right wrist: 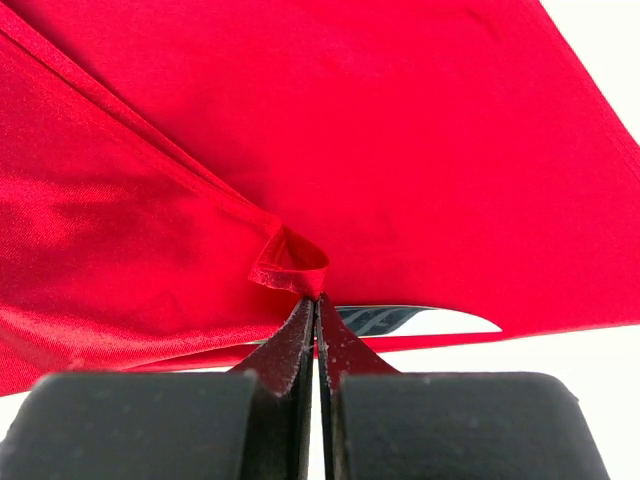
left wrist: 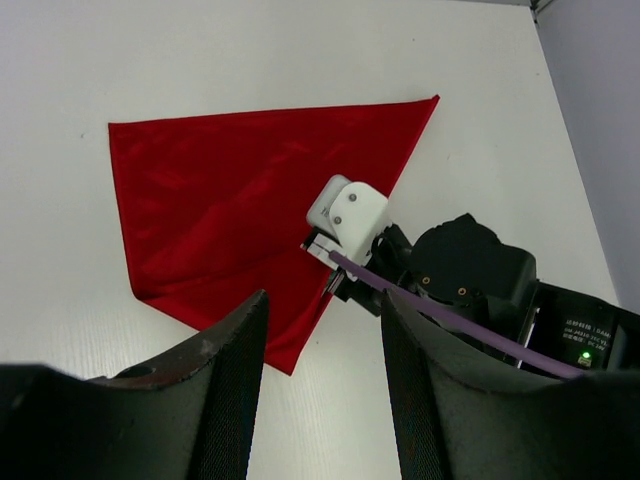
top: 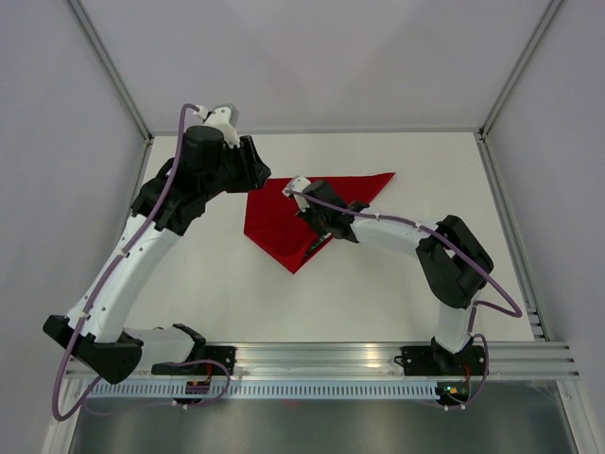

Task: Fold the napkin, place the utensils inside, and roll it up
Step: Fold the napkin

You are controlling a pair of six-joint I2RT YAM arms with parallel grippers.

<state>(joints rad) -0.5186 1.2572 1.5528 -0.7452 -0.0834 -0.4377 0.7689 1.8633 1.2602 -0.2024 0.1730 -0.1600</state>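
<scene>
The deep-red napkin (top: 284, 222) lies folded into an uneven four-sided shape at the back middle of the white table; it also shows in the left wrist view (left wrist: 220, 190). My right gripper (top: 314, 248) is shut on a small loop of the napkin's hemmed edge (right wrist: 290, 265), near its front corner, and holds that edge slightly up. Under the raised cloth a silvery utensil (right wrist: 410, 321) shows partly; the rest is hidden. My left gripper (top: 257, 173) is open and empty, held above the table at the napkin's back left, its fingers (left wrist: 230, 380) apart.
The right arm (left wrist: 470, 275) reaches across the napkin's right side. A metal rail (top: 378, 355) runs along the near table edge. Frame posts (top: 113, 66) and white walls close in the back and sides.
</scene>
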